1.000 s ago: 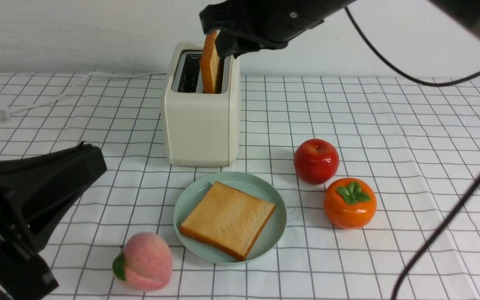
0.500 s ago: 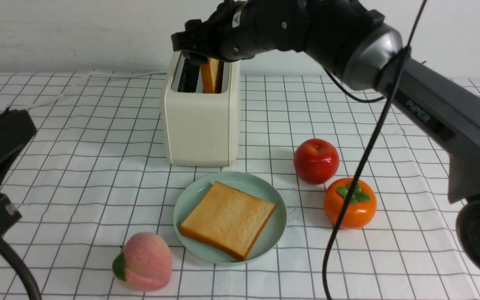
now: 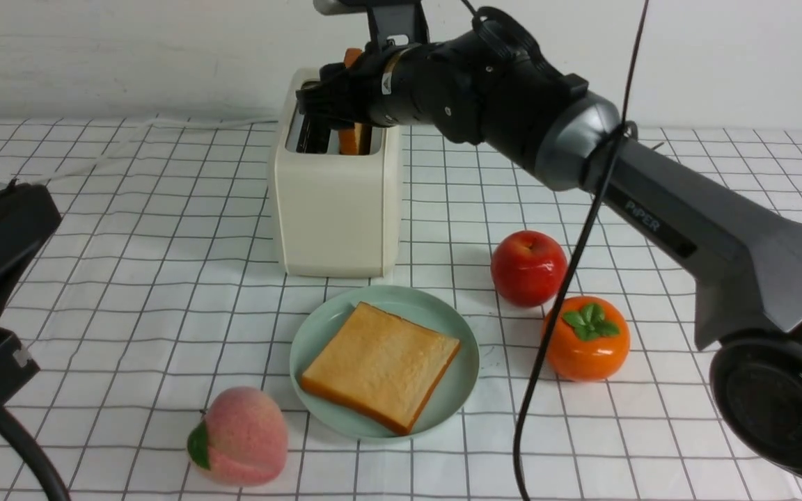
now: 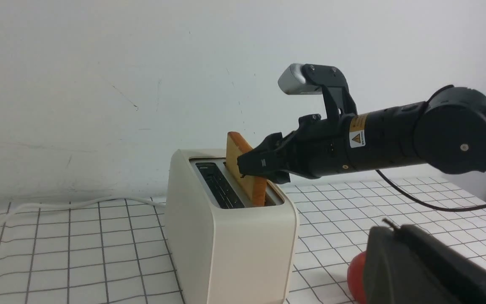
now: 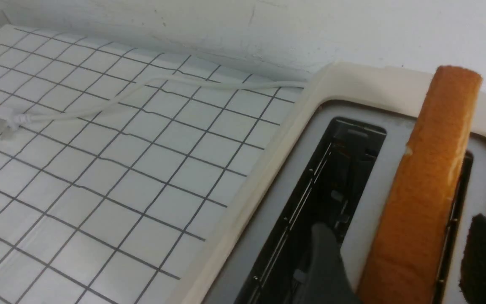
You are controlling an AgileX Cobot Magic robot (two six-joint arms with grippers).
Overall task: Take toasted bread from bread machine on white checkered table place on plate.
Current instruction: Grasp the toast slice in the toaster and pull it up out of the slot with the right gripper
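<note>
Right wrist view: right gripper [image 5: 403, 270], jaws wide, straddling the upright toasted bread [image 5: 428, 169] standing in the bread machine [image 5: 361, 88]; one finger [image 5: 325, 261] over the empty slot [image 5: 336, 177]. Risks: the finger snagging in that slot, or a shallow pinch dropping the slice short of the plate [image 3: 314, 334], which holds a second slice [image 3: 380, 365].

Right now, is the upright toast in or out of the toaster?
In: toasted bread stands in the bread machine slot, upper part protruding.
</note>
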